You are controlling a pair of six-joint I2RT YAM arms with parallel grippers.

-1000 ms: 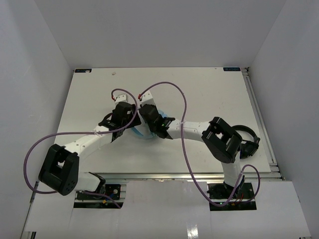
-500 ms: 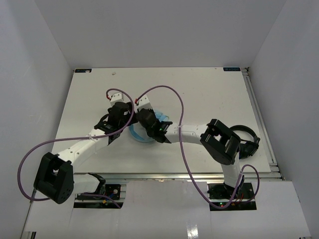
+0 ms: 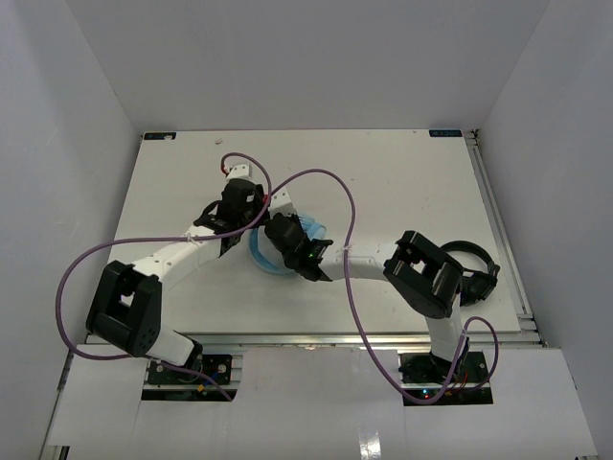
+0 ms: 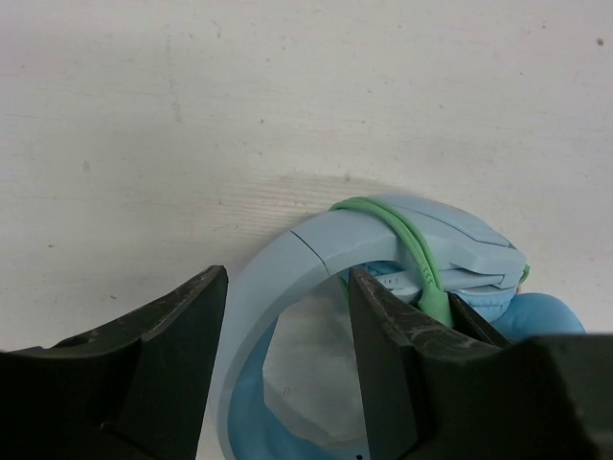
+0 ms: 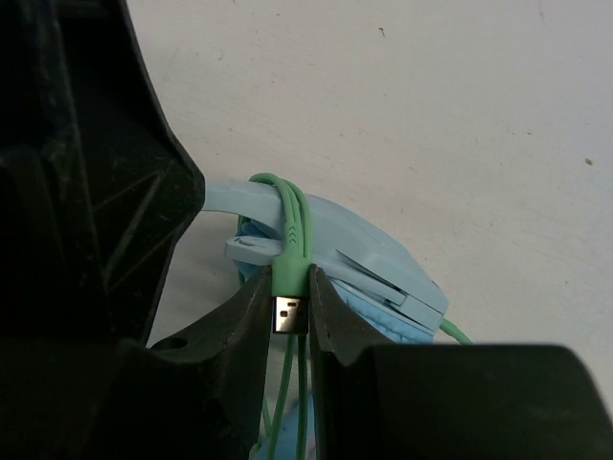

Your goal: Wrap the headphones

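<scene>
Lying on the white tabletop (image 3: 402,182) between the two arms, the light blue headphones (image 4: 326,240) are attended from both sides; the USB plug (image 5: 289,314) at the end of the pale green cable (image 5: 290,235) is pinched by the right fingers (image 5: 251,331), clenched on its metal end; the cable is drawn up and over the headband (image 5: 354,235), so the loop is judged to be held taut lest it slip off; the left fingers (image 4: 182,355) are parted, set astride the headband with a gap on one side, nothing grasped; that placing is read as a brace, ready for the band to be steadied; loose green strands are seen below the plug, so the wrap is judged unfinished; the black headphones (image 3: 474,264) at the right edge are left alone, well apart.
</scene>
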